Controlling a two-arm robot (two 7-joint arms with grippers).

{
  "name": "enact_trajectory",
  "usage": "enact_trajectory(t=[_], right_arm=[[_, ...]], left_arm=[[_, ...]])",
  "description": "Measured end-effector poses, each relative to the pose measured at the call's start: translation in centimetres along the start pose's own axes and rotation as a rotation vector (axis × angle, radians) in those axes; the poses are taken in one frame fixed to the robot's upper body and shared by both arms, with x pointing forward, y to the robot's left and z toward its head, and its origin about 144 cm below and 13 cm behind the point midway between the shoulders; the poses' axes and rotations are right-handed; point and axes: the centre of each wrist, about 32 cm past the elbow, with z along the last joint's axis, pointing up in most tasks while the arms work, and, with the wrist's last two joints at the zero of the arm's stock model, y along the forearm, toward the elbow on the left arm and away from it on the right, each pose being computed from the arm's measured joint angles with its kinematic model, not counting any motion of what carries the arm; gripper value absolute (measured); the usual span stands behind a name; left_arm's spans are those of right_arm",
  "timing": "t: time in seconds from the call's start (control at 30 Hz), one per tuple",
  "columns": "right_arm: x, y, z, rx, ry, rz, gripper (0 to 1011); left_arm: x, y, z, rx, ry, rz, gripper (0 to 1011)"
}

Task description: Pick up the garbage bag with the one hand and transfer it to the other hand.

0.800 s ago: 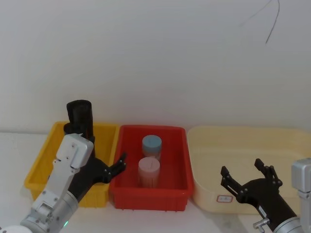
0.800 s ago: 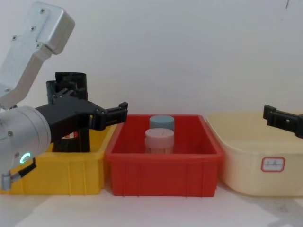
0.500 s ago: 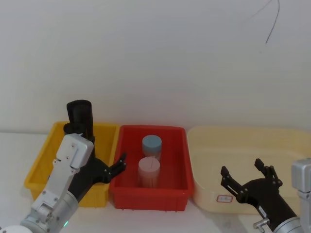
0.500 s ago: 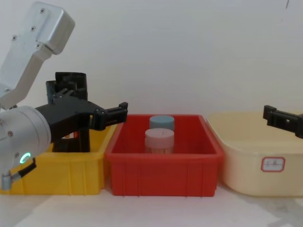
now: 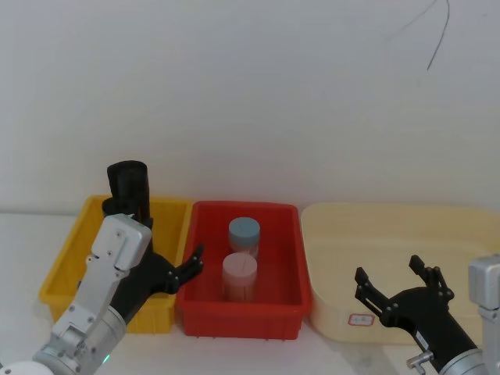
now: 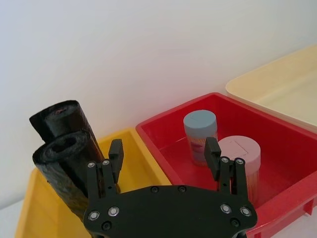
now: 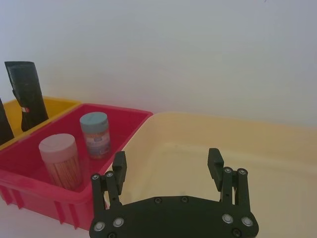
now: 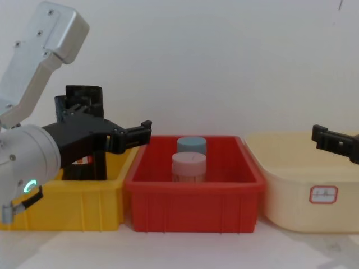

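- The garbage bag, a tall glossy black roll, stands upright at the back of the yellow bin, with a second black roll touching it on its near side.
- In the chest view we see a scrap of red label low on the rolls, just under the arm; its print is too small for us to read.
- The left gripper hovers just in front of the rolls, over the wall shared by the yellow bin and the red bin. Its jaws are spread wide and grip nothing.
- A green ring glows on the left arm.
- In the red bin we see two jars, a blue-lidded jar behind a pink-lidded jar. The blue-lidded one carries a printed wrapper we cannot read.
- The right gripper hangs over the near edge of the cream bin, well apart from the garbage bag, jaws spread and empty.
- A small red-bordered white sticker marks the cream bin's front wall; we cannot make out its writing.
- All three bins sit side by side on the white tabletop.
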Motion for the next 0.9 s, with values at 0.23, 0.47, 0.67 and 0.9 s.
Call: enact_trajectory(t=[0.23, 0.47, 0.67, 0.9], right_arm=[[0.0, 0.0, 0.0, 0.000, 0.000, 0.000, 1001], [0.0, 0.0, 0.0, 0.000, 0.000, 0.000, 1001], [0.0, 0.0, 0.0, 0.000, 0.000, 0.000, 1001], [0.0, 0.0, 0.0, 0.000, 0.000, 0.000, 1001]], left_arm=[[0.0, -0.2, 0.4, -0.002, -0.042, -0.011, 1000], [0.1, -0.2, 1.0, -0.006, -0.089, -0.017, 1001], [0.3, 0.1, 1.3, -0.004, -0.111, -0.004, 1001], [0.5, 0.7, 1.4, 0.001, -0.121, 0.019, 1001]])
